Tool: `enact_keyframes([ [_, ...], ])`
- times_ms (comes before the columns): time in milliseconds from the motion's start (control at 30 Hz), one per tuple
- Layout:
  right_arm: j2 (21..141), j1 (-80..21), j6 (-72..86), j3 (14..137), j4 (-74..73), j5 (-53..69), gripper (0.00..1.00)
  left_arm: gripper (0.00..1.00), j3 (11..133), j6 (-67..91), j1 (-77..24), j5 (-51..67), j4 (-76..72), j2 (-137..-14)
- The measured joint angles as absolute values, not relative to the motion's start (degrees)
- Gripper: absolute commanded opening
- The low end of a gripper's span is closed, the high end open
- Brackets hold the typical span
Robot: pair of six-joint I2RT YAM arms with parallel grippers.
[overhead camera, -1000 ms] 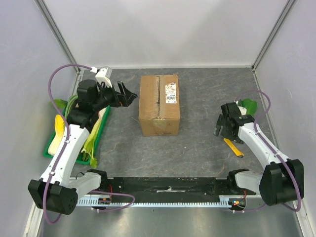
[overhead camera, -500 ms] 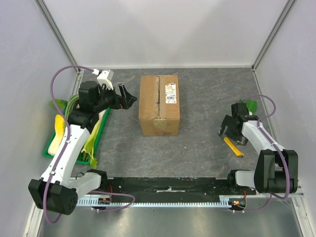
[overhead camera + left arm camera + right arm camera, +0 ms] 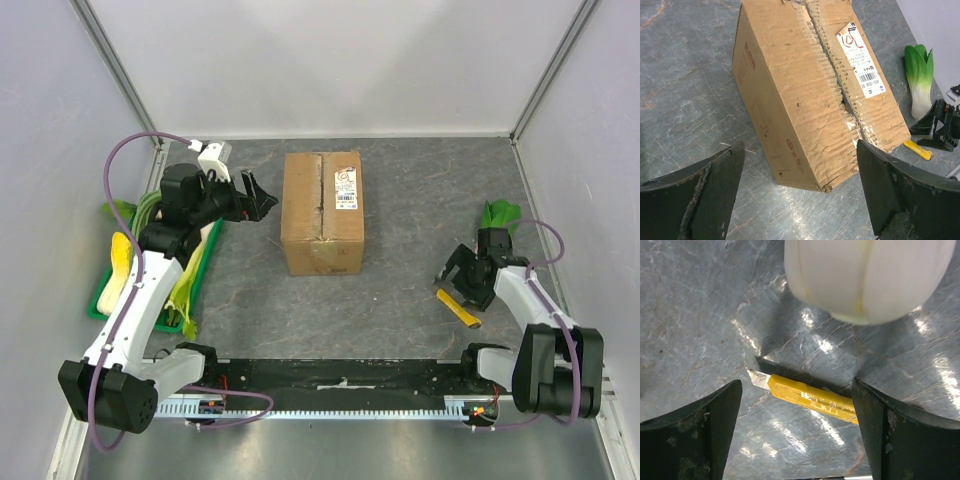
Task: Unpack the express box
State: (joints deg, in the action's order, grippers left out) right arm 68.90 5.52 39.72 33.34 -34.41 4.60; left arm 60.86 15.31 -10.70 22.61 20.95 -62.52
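Observation:
The express box (image 3: 322, 210) is a brown carton with its flaps down, standing in the middle of the table. Its white label (image 3: 860, 60) lies beside a ragged centre seam (image 3: 832, 75). My left gripper (image 3: 260, 197) hovers open just left of the box, apart from it; in the left wrist view the box (image 3: 815, 95) fills the space ahead of the left gripper (image 3: 800, 200). My right gripper (image 3: 458, 276) stands open low over a yellow utility knife (image 3: 457, 306). In the right wrist view the knife (image 3: 810, 396), blade out, lies between the fingers of the right gripper (image 3: 797, 435), which is not closed on it.
A bok choy (image 3: 497, 215) lies just beyond the right gripper; its pale base (image 3: 865, 275) shows close above the knife. A green tray (image 3: 97, 305) with leeks and other vegetables sits along the left wall under the left arm. Walls enclose three sides.
My right gripper has swung toward the near edge and dropped low over the knife, uncovering the bok choy. The knife has shifted slightly left. The left arm has barely moved.

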Motion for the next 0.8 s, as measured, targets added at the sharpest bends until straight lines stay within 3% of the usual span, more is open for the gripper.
enact_keyframes([
  [200, 65.63, 4.86, 42.76, 31.31, -34.09, 7.55, 0.91, 0.97, 60.86, 15.31, -10.68, 22.63, 20.95, -62.52],
  [567, 67.99, -4.84, 39.75, 34.68, -40.86, -1.10, 0.96, 0.97, 60.62, 15.33, -10.70, 23.03, 20.84, -62.54],
  [800, 73.01, -11.97, 38.41, 37.67, -41.71, -5.52, 0.76, 0.97, 60.36, 15.35, -10.70, 23.00, 20.71, -62.61],
])
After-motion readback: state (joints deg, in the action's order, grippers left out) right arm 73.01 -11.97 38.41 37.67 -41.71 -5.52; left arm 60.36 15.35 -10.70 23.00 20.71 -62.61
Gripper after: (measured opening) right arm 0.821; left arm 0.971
